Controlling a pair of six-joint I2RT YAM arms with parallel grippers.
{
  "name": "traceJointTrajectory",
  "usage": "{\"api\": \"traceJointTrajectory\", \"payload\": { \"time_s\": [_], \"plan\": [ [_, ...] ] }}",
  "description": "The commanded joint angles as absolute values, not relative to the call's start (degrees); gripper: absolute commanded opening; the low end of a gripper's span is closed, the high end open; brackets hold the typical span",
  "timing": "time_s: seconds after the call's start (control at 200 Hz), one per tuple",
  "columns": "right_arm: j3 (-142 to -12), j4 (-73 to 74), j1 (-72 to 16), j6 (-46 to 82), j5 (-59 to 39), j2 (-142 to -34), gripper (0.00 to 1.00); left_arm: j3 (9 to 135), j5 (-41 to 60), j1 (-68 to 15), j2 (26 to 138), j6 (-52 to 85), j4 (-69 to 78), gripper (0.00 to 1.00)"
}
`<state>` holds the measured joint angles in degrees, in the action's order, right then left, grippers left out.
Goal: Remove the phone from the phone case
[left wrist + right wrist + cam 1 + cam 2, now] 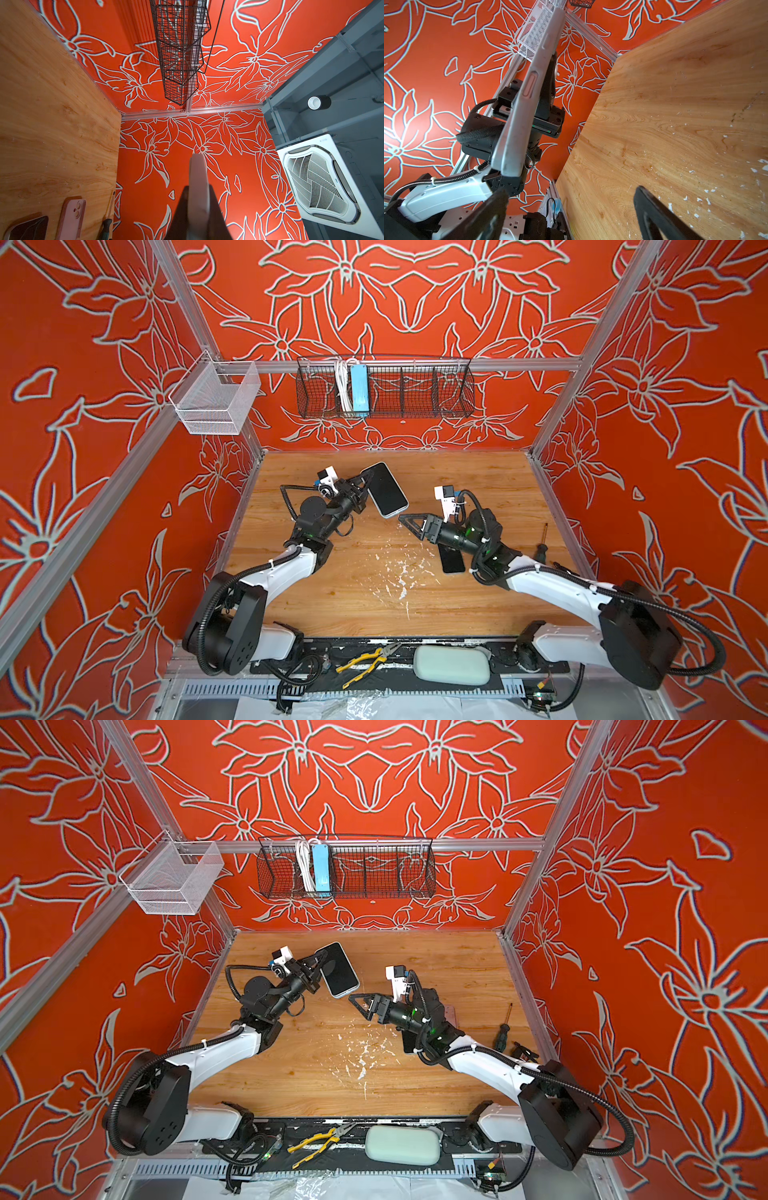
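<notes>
- Currently the left gripper (362, 485) is clamped on the phone case (527, 89) along one long edge, holding it clear of the table (353, 601).
- The phone (384, 489) sits inside that case with its dark screen facing up. It is tilted, with its lower end toward the middle of the table.
- In the left wrist view the case edge (198, 182) runs out between the closed fingers (217, 218).
- The right gripper (404, 518) has its jaws wide apart and nothing between them. It is just beside the lower corner of the cased phone, and I can't tell whether they touch.
- In the right wrist view the two fingers (652, 209) are spread either side of bare wood.
- A second dark phone (452, 560) lies flat on the table, partly under the right arm.
- A pink case (71, 218) lies on the table near a screwdriver (542, 545).
- Yellow-handled pliers (368, 659) are on the front ledge, off the wood.
</notes>
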<state>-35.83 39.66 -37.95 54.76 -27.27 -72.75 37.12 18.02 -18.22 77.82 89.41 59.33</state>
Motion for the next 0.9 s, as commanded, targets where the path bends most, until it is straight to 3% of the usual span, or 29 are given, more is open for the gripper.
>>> {"api": "traceJointTrajectory", "payload": {
  "time_s": [0.0,0.505,0.896],
  "plan": [
    [-37.5,42.7,-38.3,56.1,-26.4,-73.3,0.96,39.0,18.1,-19.0,77.6,90.8,64.9,0.0],
    [-38.4,43.8,-38.4,55.7,-27.8,-73.9,0.96,39.4,18.3,-19.9,79.8,91.4,66.8,0.0],
    [-36.6,43.1,-38.2,55.2,-22.5,-73.6,0.95,41.4,18.6,-21.9,81.3,95.0,70.4,0.0]
  ]
}}
